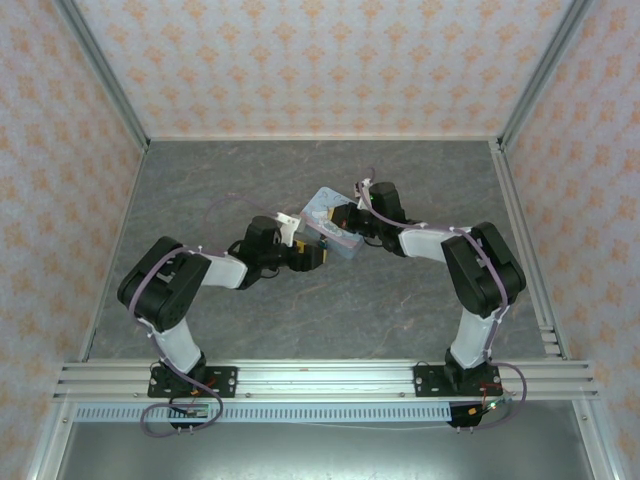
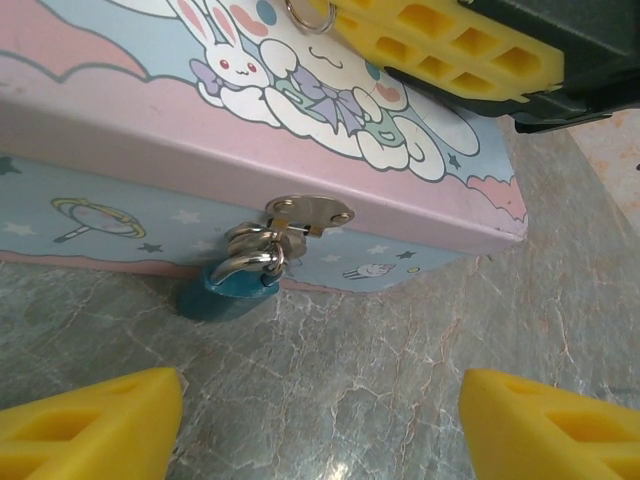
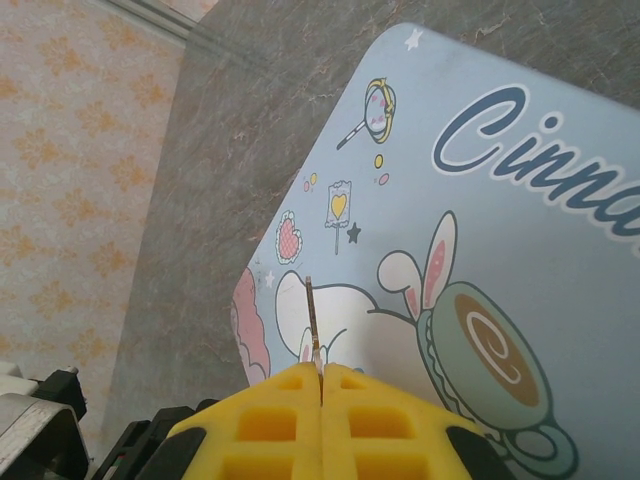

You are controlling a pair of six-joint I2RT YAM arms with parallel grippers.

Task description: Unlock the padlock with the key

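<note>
The left gripper (image 2: 320,415) comes first: its yellow fingers (image 2: 95,420) sit spread at the bottom corners of the left wrist view, with nothing between them but table (image 2: 400,330). Just beyond, left of centre, there's the padlock (image 2: 228,292). Its teal body hangs low against the table, shackle up through the hasp (image 2: 310,212) on the front wall of the tin (image 2: 120,150). The keyhole can't be made out; it is probably underneath. Farther back, upper right, the right gripper (image 2: 430,45) hangs over the lid. Its own camera shows it pinched tight on the key (image 3: 312,325), blade edge-on and pointing up the frame across the lid. So here's the crux: the key sits above and behind the tin's front edge, and the lock sits below and in front of it, on the left arm's side.
</note>
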